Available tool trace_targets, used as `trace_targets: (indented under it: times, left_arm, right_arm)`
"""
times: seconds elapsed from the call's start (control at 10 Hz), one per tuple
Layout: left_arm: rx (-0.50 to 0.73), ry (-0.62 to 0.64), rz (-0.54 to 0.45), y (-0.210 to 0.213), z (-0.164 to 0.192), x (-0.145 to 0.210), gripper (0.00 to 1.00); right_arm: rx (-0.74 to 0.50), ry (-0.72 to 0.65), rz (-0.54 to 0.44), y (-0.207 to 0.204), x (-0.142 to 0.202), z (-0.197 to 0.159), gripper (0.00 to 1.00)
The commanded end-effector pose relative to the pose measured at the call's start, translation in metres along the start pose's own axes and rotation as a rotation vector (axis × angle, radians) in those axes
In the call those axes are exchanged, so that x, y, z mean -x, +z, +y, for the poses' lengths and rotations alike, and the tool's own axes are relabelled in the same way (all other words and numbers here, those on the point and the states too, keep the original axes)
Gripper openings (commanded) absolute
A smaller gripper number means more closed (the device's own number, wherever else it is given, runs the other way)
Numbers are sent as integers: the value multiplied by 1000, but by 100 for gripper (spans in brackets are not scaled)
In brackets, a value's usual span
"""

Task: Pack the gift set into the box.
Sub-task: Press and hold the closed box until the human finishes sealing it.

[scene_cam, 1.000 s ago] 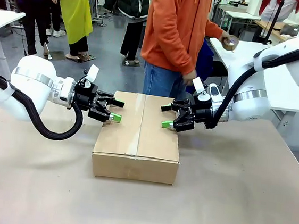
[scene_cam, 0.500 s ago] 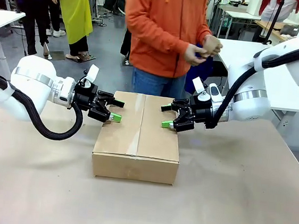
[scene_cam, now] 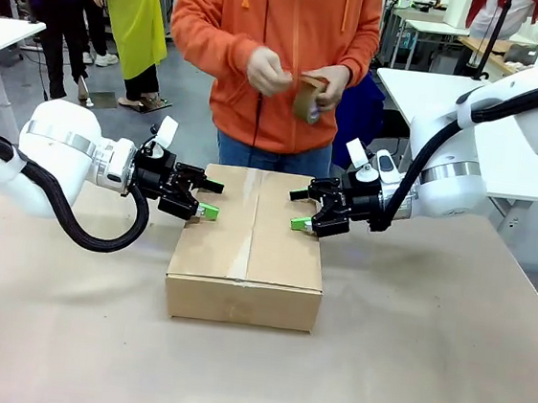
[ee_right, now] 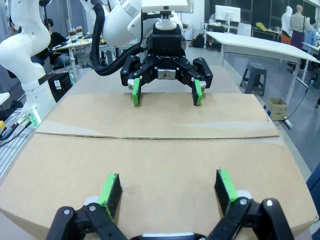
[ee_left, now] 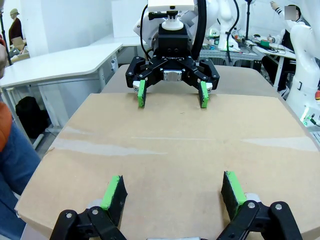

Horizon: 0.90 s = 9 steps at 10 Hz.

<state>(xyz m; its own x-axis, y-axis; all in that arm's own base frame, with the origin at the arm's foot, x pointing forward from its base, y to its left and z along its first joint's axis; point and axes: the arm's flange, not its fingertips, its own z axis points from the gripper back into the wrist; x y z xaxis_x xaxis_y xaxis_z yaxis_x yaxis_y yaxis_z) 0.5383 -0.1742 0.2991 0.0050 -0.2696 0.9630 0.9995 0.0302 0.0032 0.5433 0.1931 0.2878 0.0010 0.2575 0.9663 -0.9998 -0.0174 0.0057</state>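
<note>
Only the person has moved since the earlier frames, now behind the far edge of the bench with a roll of tape (scene_cam: 308,97) in both hands; we see both arms unchanged. Nearest us, the box (scene_cam: 249,248) sits mid-bench, flaps down, long axis running near to far. The left gripper (scene_cam: 204,198) and right gripper (scene_cam: 300,210) face each other across its far half, both open and empty, arms level. We judge taping comes next.
</note>
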Motion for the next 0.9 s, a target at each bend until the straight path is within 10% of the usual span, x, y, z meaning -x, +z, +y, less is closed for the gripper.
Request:
trace_targets:
  times: [0.0, 0.8]
  left_arm:
    - [10, 2, 2, -1, -3, 2, 100]
    - [10, 2, 2, -1, -3, 2, 100]
  right_arm:
    - [0, 5, -2, 0, 2, 0, 100]
    - [0, 5, -2, 0, 2, 0, 100]
